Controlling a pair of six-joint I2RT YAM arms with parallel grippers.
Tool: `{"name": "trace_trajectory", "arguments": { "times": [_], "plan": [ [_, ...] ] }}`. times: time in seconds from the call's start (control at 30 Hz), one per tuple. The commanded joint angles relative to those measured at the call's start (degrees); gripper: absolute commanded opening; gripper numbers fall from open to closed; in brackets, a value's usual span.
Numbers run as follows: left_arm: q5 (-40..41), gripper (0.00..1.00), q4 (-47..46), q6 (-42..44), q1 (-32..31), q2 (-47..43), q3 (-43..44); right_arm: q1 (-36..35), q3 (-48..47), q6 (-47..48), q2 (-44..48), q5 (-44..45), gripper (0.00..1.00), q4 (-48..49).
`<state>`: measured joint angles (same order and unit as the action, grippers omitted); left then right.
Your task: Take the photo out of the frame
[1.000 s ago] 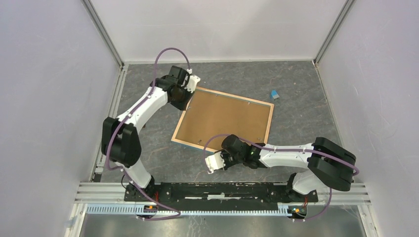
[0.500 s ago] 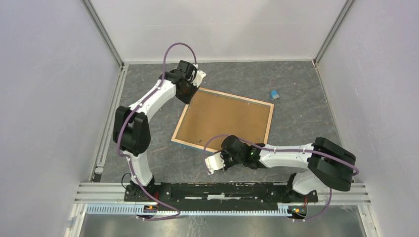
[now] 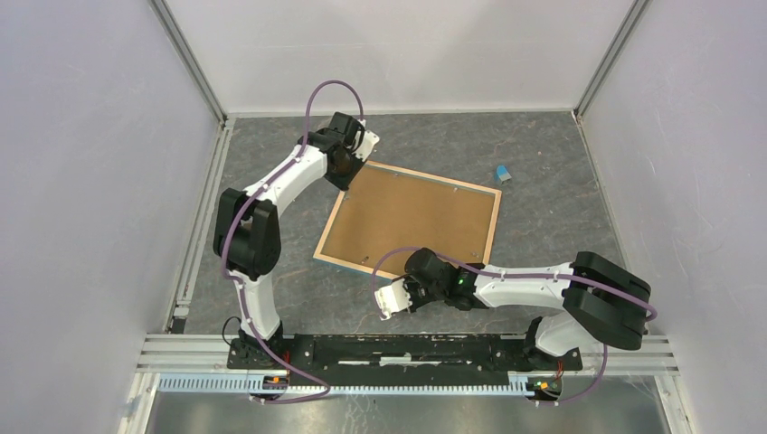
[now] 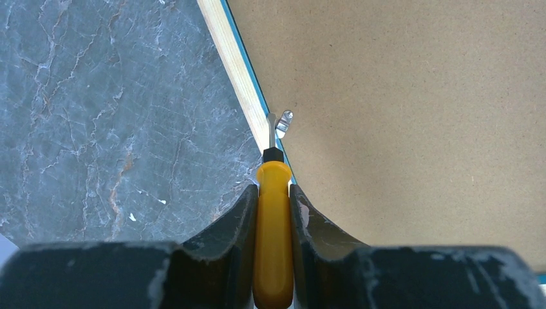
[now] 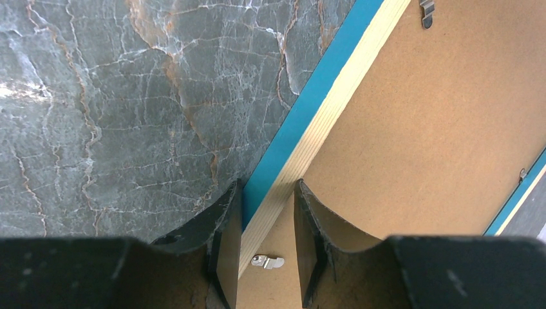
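Frame (image 3: 411, 217) blocks centre; open strip beyond it (small blue object (image 3: 503, 173) sits there).

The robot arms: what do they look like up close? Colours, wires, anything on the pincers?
Both the left arm and the right arm have smooth white shells with chunky black joints. A purple cable loops along each one. The fingers are dark grey, straight-edged and tapering toward the tips, and scuffed with pale scratches.
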<state>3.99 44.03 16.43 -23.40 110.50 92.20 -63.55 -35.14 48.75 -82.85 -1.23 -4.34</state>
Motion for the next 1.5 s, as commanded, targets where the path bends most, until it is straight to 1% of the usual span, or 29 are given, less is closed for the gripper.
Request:
{"name": "trace_trajectory", "arguments": {
  "times": [0.0, 0.43, 1.1, 1.3, 1.47],
  "plan": [
    [1.88, 0.02, -2.01, 3.33, -0.07, -0.27, 0.09, -0.25, 1.82, 1.78, -2.49, -0.26, 0.00, -9.03],
    [0.86, 0.02, -1.72, 4.85, -0.14, -4.31, -5.64, -0.25, 1.43, 1.70, -2.76, -0.52, 0.00, -9.57],
    [-0.45, 0.02, -0.07, 4.50, -1.09, -7.66, -7.29, -0.25, 1.23, 1.70, -3.20, -0.52, 0.00, -9.79],
    [-2.44, 0.02, -0.10, 4.07, -1.47, -7.34, -7.77, -0.25, 1.19, 1.69, -3.24, -0.52, 0.00, -9.89],
    [-2.46, 0.02, -0.14, 3.20, -1.80, -6.37, -6.79, -0.21, 1.12, 1.61, -3.37, -0.52, 0.00, -9.99]
  ]
}}
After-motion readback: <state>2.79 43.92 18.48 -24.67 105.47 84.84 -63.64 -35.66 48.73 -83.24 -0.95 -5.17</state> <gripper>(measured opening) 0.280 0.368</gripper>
